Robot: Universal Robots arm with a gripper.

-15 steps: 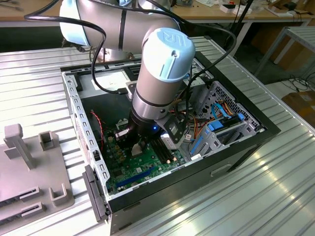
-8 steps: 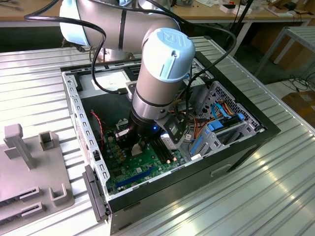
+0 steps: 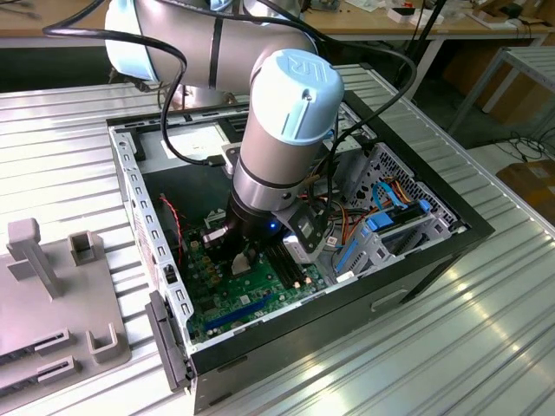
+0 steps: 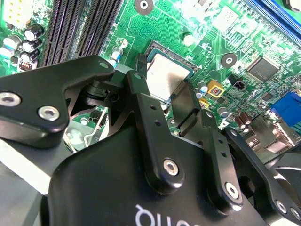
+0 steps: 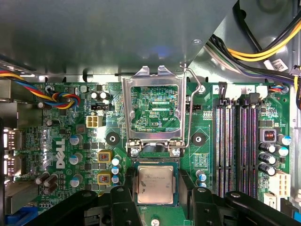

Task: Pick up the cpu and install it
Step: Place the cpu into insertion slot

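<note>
Cpu (image 5: 155,185) lies flat in its socket on the green motherboard (image 5: 209,160), between the gripper's (image 5: 156,190) two black fingers (image 5: 123,202), which stand apart, one along each side of it. A twist of coloured wires (image 5: 56,99) lies off to one side of the gripper. Just beyond its tips the metal socket frame (image 5: 153,77) stands hinged open. Black memory slots (image 5: 237,141) run along the gripper's other side. White lettering marks the board.

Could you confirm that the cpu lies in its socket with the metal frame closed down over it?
Not quite: the cpu does lie in its socket, but the metal frame is swung open, clear of it, as the first wrist view shows.
</note>
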